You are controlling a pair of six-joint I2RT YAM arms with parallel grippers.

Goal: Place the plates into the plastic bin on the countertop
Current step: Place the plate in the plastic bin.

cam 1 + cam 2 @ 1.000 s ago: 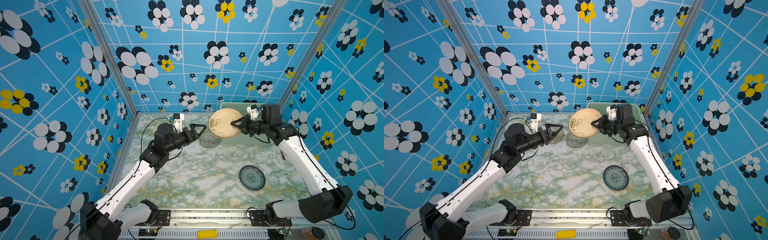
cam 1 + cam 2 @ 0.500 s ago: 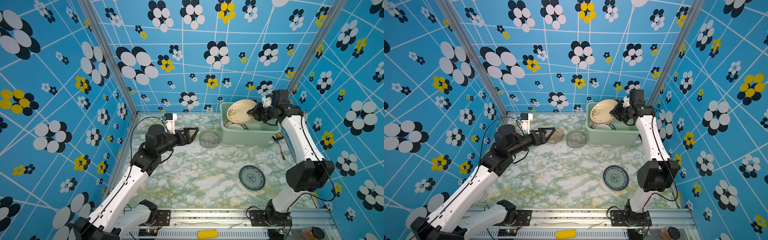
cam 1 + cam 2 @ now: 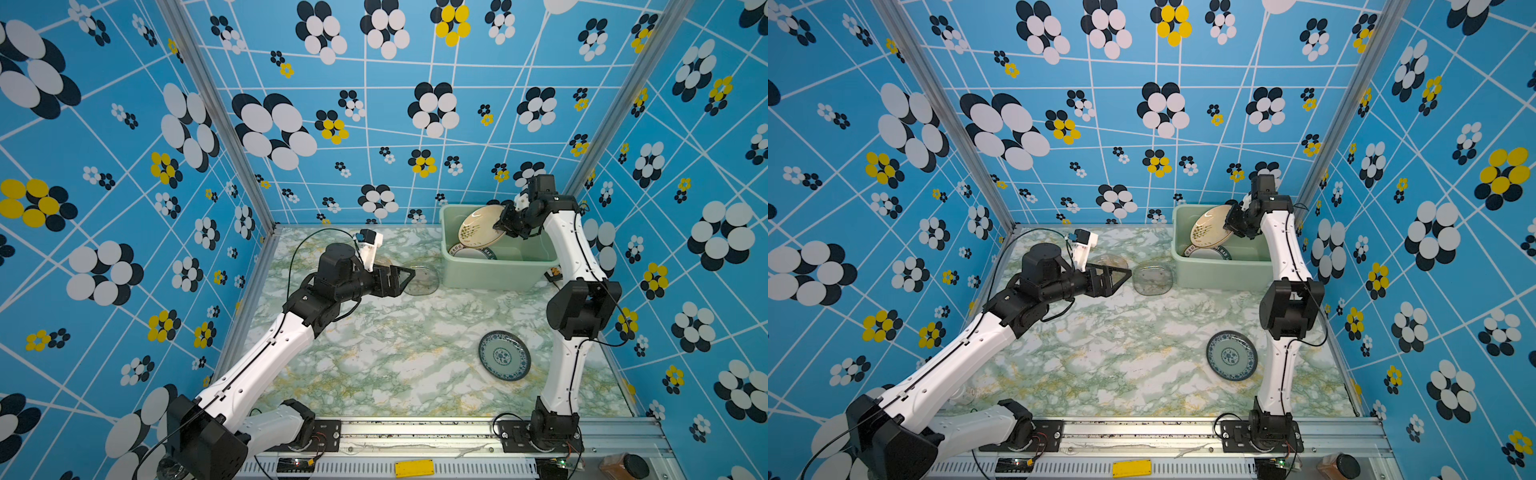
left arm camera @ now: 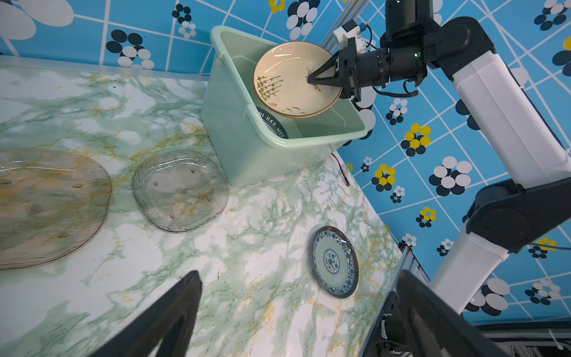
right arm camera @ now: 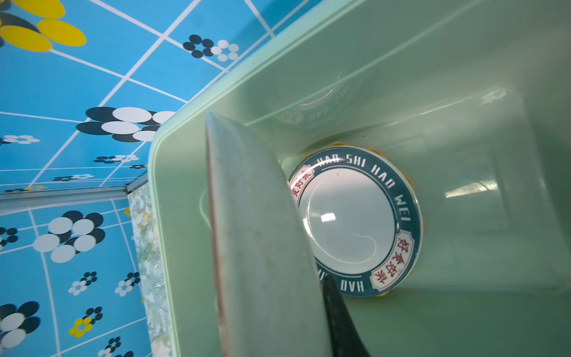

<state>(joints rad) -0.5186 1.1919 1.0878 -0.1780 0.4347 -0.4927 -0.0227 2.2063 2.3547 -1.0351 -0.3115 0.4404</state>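
Mostly I saw marble: the countertop point(image 3: 395, 357) was a flat white slab veined green and yellow. It was boxed on three sides by blue walls point(image 3: 374, 104) printed with white lines and black, white and yellow flowers. Aluminium posts point(image 3: 216, 124) rose at the back corners, and a metal rail point(image 3: 415, 432) ran along the 6 o'clock edge, where both arms were mounted.

The plastic bin point(image 3: 490, 274), pale mint green, stood on the counter in the 1 o'clock corner, close to the back wall. Over it the right gripper point(image 3: 500, 224) was clamped on the rim of the cream brush-marked plate point(image 3: 478, 228). That plate stood steeply tilted, its lower edge down inside the bin. On the bin's floor lay a white dark-rimmed plate point(image 5: 352, 216) with lettering round its border, and a sliver of yellow plate point(image 5: 336, 144) showed beneath it. Whether the cream plate touched the white one I could not tell.

Just beside the bin, at its 9 o'clock, a grey glass plate point(image 3: 1152, 278) lay on the marble. At 9 o'clock of that lay an amber glass plate point(image 4: 46, 207). The left gripper point(image 3: 405, 281) hung above the counter near those two, jaws spread wide and holding nothing. A blue-white patterned plate point(image 3: 504, 355) lay flat at 4 o'clock, well apart from the other plates.
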